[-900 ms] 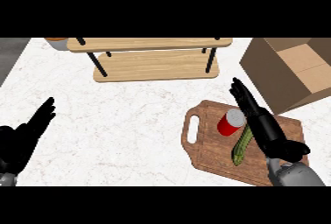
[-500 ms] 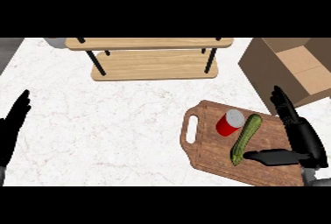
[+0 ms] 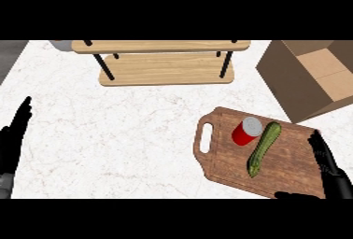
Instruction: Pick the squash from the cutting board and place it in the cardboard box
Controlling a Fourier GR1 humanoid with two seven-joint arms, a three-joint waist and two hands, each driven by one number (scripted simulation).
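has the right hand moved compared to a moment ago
Yes. The right hand has pulled back toward the view's lower right: earlier it lay over the cutting board beside the squash, now it sits at the board's right edge.

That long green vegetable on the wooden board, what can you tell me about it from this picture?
The squash is long, slim and green, paler along one side, with a slight bend. It lies flat on the cutting board, running from upper right to lower left, nearer the board's right half. A red can lies just to its left, close to its upper end; whether they touch is unclear. The right hand is open at the board's right edge, apart from the squash. Nothing holds it.
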